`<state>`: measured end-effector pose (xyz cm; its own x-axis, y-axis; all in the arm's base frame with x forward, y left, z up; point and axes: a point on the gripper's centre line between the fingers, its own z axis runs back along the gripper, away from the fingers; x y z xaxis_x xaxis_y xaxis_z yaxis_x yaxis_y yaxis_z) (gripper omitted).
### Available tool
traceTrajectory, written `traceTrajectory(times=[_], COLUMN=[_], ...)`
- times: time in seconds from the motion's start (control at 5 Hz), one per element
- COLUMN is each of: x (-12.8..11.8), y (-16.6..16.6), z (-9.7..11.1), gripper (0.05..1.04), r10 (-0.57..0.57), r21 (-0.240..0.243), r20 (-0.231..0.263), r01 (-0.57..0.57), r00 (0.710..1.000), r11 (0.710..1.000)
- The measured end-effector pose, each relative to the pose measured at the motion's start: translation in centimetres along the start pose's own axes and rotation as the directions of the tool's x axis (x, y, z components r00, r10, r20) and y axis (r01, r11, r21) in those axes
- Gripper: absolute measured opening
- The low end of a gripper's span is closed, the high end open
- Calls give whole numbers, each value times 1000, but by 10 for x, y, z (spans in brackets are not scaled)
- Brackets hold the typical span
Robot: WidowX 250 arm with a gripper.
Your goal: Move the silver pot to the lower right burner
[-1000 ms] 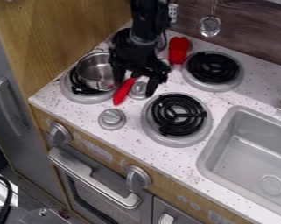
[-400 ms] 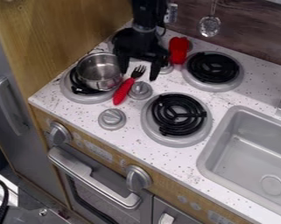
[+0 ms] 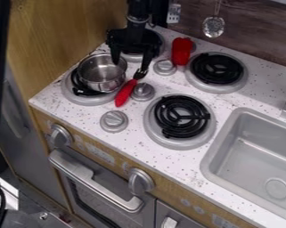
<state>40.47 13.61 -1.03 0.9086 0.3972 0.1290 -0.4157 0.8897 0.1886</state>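
The gripper (image 3: 130,63) hangs over the pot's back right edge, its two fingers spread apart and pointing down, one near the pot's rim and the other by the fork's tines. The silver pot (image 3: 102,74) stands upright on the lower left burner (image 3: 87,99). At the lower right, the burner (image 3: 181,116) has a black coil and bears nothing. I cannot tell whether the near finger touches the pot.
A red-handled fork (image 3: 126,92) lies right of the pot, against a silver knob (image 3: 143,91). Another knob (image 3: 114,121) is in front. A red object (image 3: 181,51) stands behind, near the upper right burner (image 3: 217,69). The sink (image 3: 258,156) is at right.
The gripper has moved left and back, away from the knob beside the fork and over toward the pot's rear edge. Pot and fork have stayed put. A dark shape has appeared at the left edge.
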Motion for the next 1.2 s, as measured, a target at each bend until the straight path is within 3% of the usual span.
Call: traceTrajectory(times=[0.2,0.4,0.6,0.8,1.0,1.2], x=[-4,-9,-13,-20,-25,-47], y=[-2,-2,-5,-13,-29,-43], z=[-35,-41,-41,-36,-16,13], gripper=[984,933,653,367,151,77], r10=[-8,-1,-37,-62,-72,-161], r21=[43,-11,-19,-25,-69,-110], r20=[-113,-150,-100,-81,-34,30], r01=[13,-1,36,60,69,164], r00=[994,989,994,995,997,986], r11=[999,1000,999,998,995,980])
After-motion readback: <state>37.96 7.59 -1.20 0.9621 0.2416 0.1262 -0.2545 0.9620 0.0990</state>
